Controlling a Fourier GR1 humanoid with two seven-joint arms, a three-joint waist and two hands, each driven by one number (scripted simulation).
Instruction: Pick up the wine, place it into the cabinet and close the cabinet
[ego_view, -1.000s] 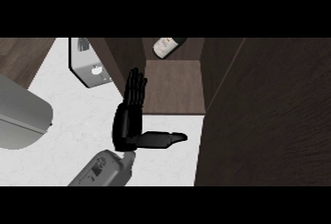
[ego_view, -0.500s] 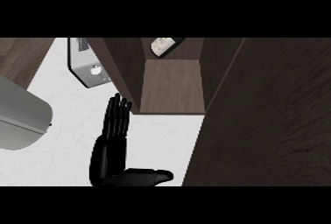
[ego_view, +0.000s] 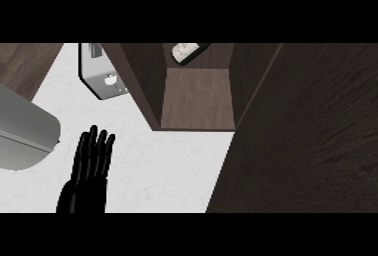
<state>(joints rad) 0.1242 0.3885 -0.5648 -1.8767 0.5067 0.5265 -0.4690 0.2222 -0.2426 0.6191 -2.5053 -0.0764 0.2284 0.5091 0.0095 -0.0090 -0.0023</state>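
Item: wine — you find what looks like the dark bottle, its pale label unreadable, at the back of the open cabinet, probably glass, heavy, slick and breakable, best taken round the body — left robot hand above the white tabletop, fingers straight, empty.

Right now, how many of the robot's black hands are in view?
1. The black left hand shows at the lower left above the white counter, fingers straight and holding nothing. The right hand is outside this view.
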